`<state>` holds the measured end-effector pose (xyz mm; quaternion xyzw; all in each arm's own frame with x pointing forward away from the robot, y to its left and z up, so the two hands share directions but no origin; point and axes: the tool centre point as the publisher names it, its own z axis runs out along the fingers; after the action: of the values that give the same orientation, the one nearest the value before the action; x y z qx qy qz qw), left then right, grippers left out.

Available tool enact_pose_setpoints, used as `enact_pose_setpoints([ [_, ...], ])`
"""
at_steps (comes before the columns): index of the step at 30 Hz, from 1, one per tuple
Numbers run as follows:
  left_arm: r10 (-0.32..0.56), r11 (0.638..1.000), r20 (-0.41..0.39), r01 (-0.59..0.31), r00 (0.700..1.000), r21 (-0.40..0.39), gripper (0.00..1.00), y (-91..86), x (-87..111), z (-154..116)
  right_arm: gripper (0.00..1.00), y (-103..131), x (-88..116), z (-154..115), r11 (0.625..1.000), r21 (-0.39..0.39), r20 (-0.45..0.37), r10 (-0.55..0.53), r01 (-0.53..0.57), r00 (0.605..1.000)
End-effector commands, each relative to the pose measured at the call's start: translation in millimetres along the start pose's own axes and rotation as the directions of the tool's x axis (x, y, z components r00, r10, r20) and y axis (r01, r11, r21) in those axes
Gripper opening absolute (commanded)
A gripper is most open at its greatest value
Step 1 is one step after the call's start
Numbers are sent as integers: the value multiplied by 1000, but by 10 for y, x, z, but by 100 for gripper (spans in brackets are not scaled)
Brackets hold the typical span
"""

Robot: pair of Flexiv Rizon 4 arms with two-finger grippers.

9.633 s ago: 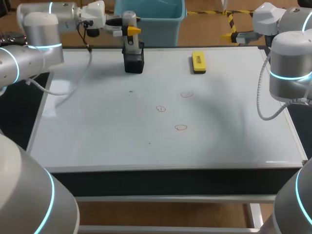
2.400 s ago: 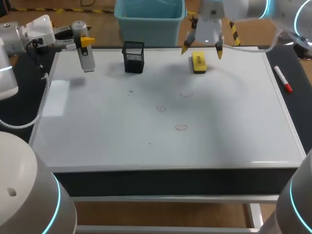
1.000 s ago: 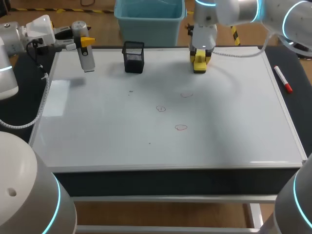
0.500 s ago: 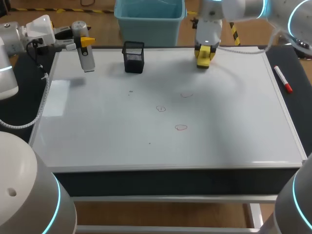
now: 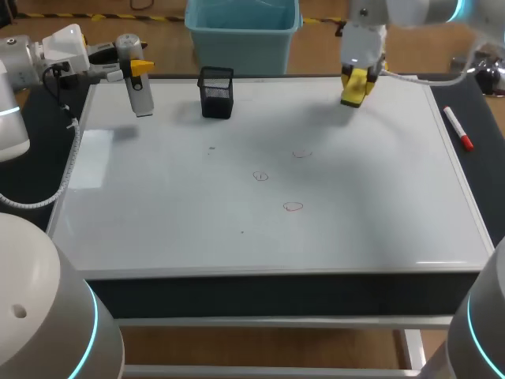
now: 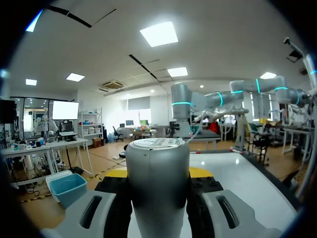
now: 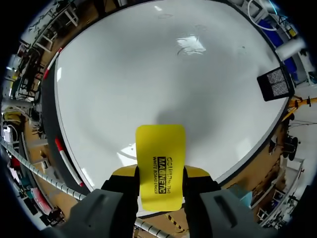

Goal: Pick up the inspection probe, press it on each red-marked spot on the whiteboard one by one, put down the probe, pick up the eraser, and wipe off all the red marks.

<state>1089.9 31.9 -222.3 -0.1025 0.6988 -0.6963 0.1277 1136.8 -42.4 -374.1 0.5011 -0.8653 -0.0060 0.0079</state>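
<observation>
The left tool (image 5: 132, 66) is closed around the inspection probe (image 5: 140, 85), a grey cylinder gripped near its top and hanging upright over the far left corner of the whiteboard (image 5: 158, 213). From the head view it is not clear whether the probe's lower end touches the board. In the left wrist view the inspection probe (image 6: 157, 188) fills the middle of the left tool (image 6: 158, 173). It covers only part of the finger tips, leaving both fingers showing plainly on either side of it, and the probe's working end is out of sight.

The right tool (image 5: 357, 82) clamps the yellow eraser (image 5: 353, 95) by its two long sides and holds it above the far edge of the board, right of the middle. In the head view the yellow fingers and the yellow eraser run together and are hard to separate. The right wrist view shows the eraser (image 7: 160, 166) plainly between the fingers of the right tool (image 7: 160, 174), with its shadow lying apart from it on the whiteboard (image 7: 138, 79).

Three small red marks (image 5: 293, 207) sit near the board's centre, faint and unwiped, and their shapes are too thin to make out. A black mesh holder (image 5: 216, 92) stands at the far edge, between the two tools. A red marker (image 5: 457, 128) lies on the dark worktop (image 5: 480, 181) just beside the board's right edge.
</observation>
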Motion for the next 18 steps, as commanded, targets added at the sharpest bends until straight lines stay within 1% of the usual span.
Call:
enact_pose_setpoints([
  [1, 1, 1000, -1, -1, 1000, 1, 0, -2, -7, 2, 0, 152, 375, -164, 998, 48, 32, 34, -36, 999],
  [5, 1, 1000, -1, -1, 1000, 1, 0, -2, -7, 2, 0, 191, 593, -177, 995, 44, 41, 83, -85, 996],
  [9, 1, 1000, -1, -1, 1000, 1, 0, -2, -7, 2, 0, 223, 770, -211, 990, 38, 59, 132, -135, 989],
  [11, 1, 1000, -1, -1, 1000, 1, 0, -2, -7, 2, 0, 284, 828, -243, 988, 40, 62, 149, -152, 987],
  [13, 1, 1000, -1, -1, 1000, 1, 0, -2, -7, 2, 0, 245, 903, -209, 984, 46, 59, 168, -171, 984],
  [18, 1, 1000, -1, -1, 1000, 1, 0, -2, -7, 2, 0, 259, 1017, -211, 978, 41, 65, 201, -204, 977],
])
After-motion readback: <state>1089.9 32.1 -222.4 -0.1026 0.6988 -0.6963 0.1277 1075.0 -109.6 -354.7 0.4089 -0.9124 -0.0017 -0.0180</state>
